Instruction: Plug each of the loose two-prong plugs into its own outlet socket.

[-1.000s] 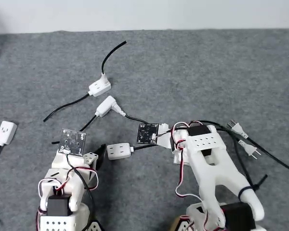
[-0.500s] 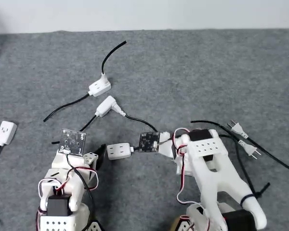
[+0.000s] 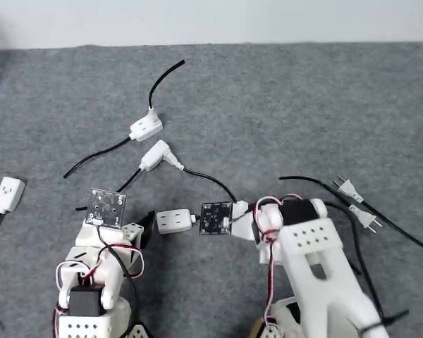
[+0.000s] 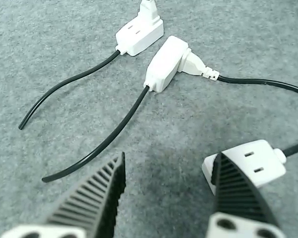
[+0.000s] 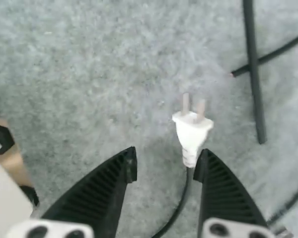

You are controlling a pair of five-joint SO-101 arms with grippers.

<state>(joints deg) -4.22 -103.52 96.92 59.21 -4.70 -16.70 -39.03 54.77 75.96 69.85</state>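
**Right jaws straddle a loose plug, left jaws wait beside an empty socket**

On the grey worktop the right jaws stand partly open. A white two-prong plug lies between them, close against one finger, with its prongs pointing away from the arm. Nothing is clamped. This looks like the set-up for a pinch across the plug's body, which would leave the prongs free to enter a socket.

The left jaws are also spread and hold nothing. The nearest outlet socket sits just beside one finger with its slots bare. It lies between the two arms, so the left arm seems placed to steady it.

Farther off, a second socket has an angled plug seated in it, and a third socket lies just beyond. A fourth socket sits at the left edge with its slots empty. At the right, a far loose plug and a near loose plug lie well apart from every socket.
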